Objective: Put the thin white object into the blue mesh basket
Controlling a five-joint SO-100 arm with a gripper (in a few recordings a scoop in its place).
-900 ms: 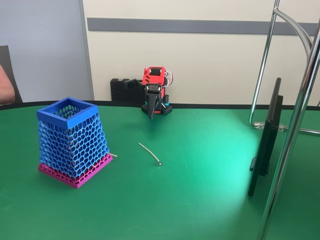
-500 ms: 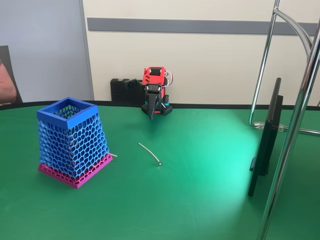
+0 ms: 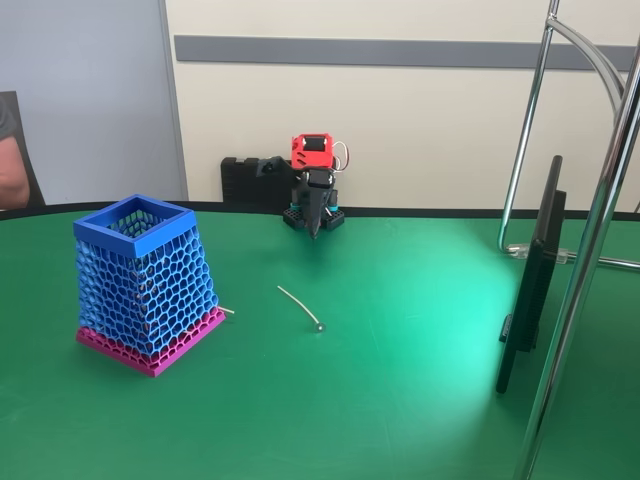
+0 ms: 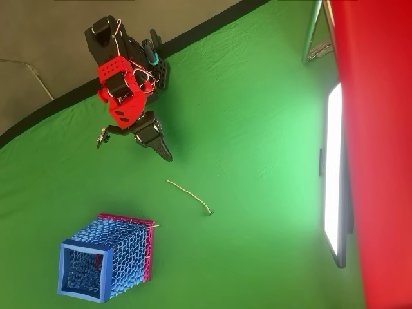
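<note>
The thin white object [image 3: 298, 303] [image 4: 190, 196] lies flat on the green table, slightly curved, with a small knob at its near end. The blue mesh basket [image 3: 145, 280] [image 4: 103, 262] stands upright on its magenta base to the left of the strand in the fixed view, with its open rim [image 3: 104, 233] on top. My gripper [image 3: 314, 224] [image 4: 163, 150] hangs from the red arm at the table's far edge, pointing down at the cloth. Its black fingers are pressed together with nothing between them. It is well clear of the strand and the basket.
A short whitish stub [image 3: 227, 310] [image 4: 153, 225] lies by the basket's base. A dark monitor [image 3: 530, 290] [image 4: 335, 174] and a chrome stand [image 3: 590, 250] occupy the right side. A black block [image 3: 245, 180] sits behind the arm. A person's arm [image 3: 10, 175] shows at the left edge.
The arm has moved a little and the gripper has swung slightly to the right. The person's arm at the left edge has shifted. Strand and basket have not moved.
</note>
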